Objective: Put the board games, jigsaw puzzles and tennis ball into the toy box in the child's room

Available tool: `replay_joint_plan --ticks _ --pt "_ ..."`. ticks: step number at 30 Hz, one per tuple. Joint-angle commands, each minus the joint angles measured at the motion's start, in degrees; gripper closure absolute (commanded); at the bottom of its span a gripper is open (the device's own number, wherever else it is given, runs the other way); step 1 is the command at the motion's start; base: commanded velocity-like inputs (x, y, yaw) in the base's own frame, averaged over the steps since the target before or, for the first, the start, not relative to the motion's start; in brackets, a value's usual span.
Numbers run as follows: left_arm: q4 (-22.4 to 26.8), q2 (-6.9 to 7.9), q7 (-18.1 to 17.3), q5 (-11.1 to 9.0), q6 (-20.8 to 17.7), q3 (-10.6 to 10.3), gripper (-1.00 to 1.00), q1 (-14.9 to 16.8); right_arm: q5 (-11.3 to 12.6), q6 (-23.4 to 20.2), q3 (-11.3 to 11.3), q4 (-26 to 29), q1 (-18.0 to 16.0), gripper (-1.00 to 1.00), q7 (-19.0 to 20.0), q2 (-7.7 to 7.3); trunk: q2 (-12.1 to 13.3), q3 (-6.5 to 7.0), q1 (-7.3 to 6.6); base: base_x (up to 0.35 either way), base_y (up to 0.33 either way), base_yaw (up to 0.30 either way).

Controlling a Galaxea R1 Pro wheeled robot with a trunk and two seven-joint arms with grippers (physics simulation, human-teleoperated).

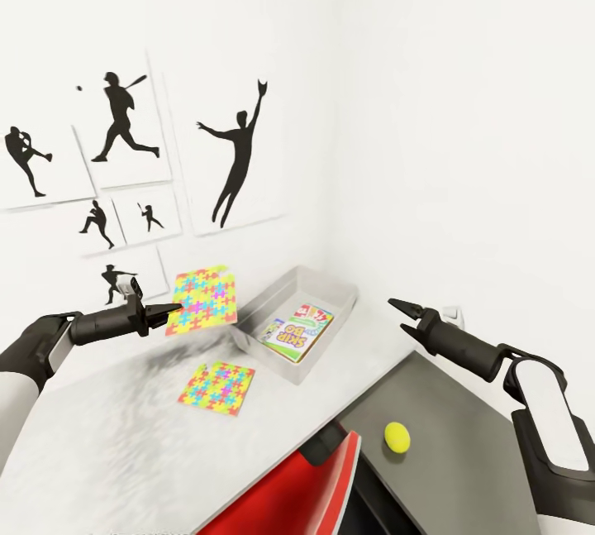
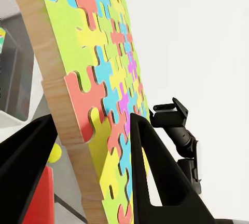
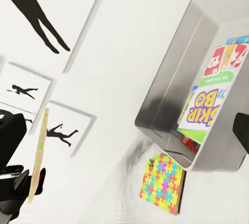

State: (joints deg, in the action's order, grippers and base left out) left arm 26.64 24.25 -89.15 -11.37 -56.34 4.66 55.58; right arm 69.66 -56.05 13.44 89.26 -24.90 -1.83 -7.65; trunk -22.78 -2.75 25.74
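My left fingers (image 1: 172,309) pinch one edge of a jigsaw puzzle (image 1: 203,298), lifted just short of the toy box (image 1: 330,287). Thin, stiff, light; edge grip may pivot. Right fingers (image 1: 400,309) open, empty.

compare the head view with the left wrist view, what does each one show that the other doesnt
Head view alone: the whole toy box holding game boxes, a second jigsaw puzzle flat on the pale table, and the baseball silhouettes. Left wrist view alone: the held puzzle's wooden edge between the black fingers. Both: the left gripper clamping the lifted jigsaw puzzle, the open right gripper, and the tennis ball.
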Motion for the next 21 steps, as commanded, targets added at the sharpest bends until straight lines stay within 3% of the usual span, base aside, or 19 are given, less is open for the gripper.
replay_joint_plan --ticks 1,21 --pt "0.01 0.00 -0.23 0.03 -0.61 0.00 1.00 0.06 0.24 -0.30 0.09 0.05 -0.06 -1.00 -0.19 -0.02 -0.14 -0.14 0.04 0.000 0.000 0.114" --pt "0.00 0.00 -0.17 0.03 -0.73 0.00 1.00 0.06 0.30 -0.37 0.10 0.06 -0.06 -1.00 -0.19 -0.01 -0.14 -0.14 0.04 0.018 0.000 0.015"
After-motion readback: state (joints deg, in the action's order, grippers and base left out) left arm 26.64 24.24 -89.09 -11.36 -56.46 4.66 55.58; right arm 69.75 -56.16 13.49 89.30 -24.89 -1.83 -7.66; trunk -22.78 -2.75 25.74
